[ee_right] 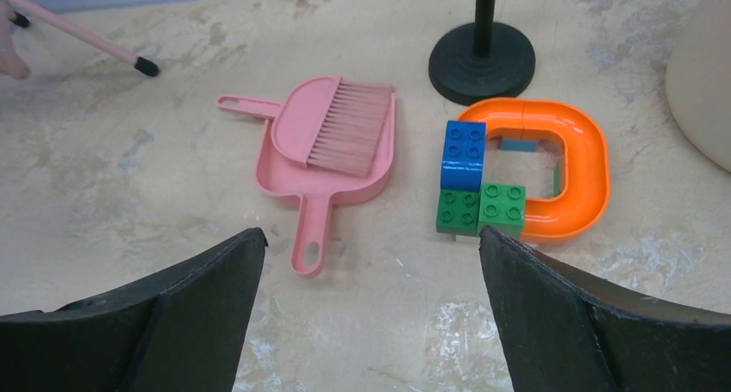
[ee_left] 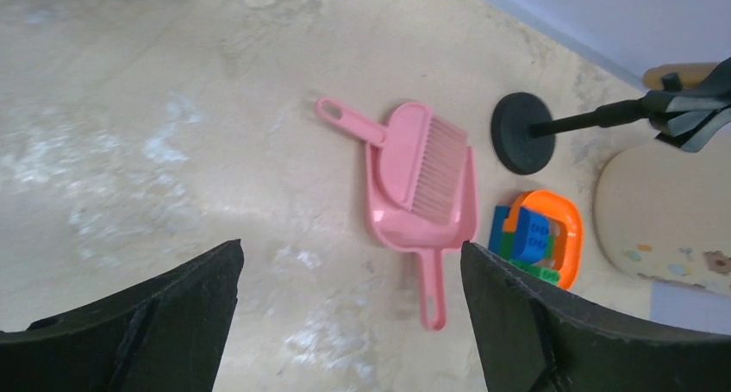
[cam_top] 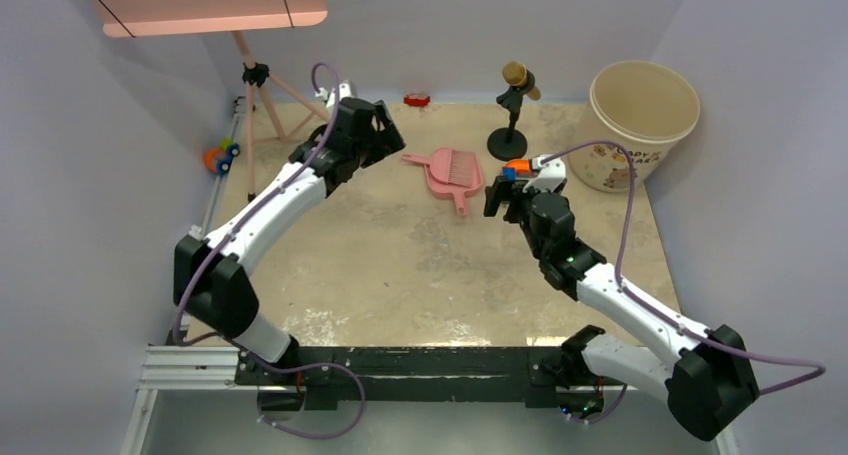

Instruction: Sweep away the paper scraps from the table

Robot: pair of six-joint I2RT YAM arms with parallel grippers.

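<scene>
Right wrist view: your right gripper (ee_right: 371, 245) hangs spread and empty, dustpan (ee_right: 328, 187) just ahead-left with its handle pointing back at you, brush (ee_right: 332, 125) lying in it.

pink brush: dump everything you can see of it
The brush is pink and plastic-looking, with a rounded flat back, a thin handle with a rounded end, and a row of paler pink bristles. It lies flat inside the pink dustpan. Its handle sticks out over the pan's rim, roughly crosswise to the pan's own handle. The pan sits on the table. Nothing else touches the brush.
</scene>
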